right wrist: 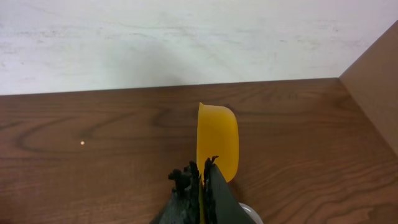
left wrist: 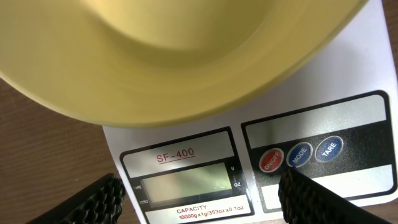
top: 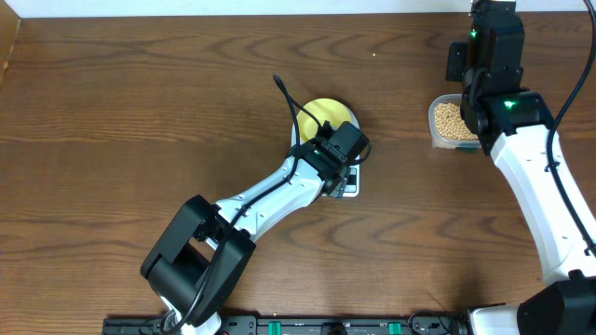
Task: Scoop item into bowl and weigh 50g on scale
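The pale yellow bowl (top: 326,115) (left wrist: 174,56) stands on the white scale (top: 347,185) (left wrist: 348,68), whose grey display (left wrist: 186,183) is blank. My left gripper (top: 337,149) (left wrist: 202,202) hovers open just above the scale's display edge, one of its fingertips (left wrist: 93,202) on each side, holding nothing. The tan beans (top: 449,116) lie in a clear container (top: 436,133) at the right. My right gripper (right wrist: 202,171) is shut on the handle of a yellow scoop (right wrist: 217,140), held on edge above the table near that container. No beans show in the scoop.
Red, blue and dark blue buttons (left wrist: 298,154) sit beside the display. A pale wall and a raised wooden side panel (right wrist: 373,93) bound the table behind the right arm. A black cable (top: 291,100) runs over the left wrist.
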Robot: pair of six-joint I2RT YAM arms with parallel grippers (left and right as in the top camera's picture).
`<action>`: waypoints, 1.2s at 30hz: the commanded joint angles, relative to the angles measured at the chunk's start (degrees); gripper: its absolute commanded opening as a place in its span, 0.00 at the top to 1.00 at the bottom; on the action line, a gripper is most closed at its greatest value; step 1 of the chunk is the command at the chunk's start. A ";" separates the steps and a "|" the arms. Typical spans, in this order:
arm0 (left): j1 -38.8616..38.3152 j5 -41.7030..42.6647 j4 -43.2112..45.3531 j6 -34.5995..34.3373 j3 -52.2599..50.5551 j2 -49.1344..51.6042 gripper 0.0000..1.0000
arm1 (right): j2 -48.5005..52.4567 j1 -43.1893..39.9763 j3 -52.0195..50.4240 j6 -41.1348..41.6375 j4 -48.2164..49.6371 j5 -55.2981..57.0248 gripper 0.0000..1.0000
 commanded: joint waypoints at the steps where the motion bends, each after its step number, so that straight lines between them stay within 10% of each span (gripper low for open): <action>1: 0.09 -0.35 -0.07 0.57 -0.11 1.36 0.19 | -0.76 -0.46 0.76 0.61 -0.28 0.68 0.99; 36: 0.09 -2.82 1.20 0.57 -0.48 2.47 0.19 | -0.76 -0.48 0.76 0.61 -1.05 0.70 0.99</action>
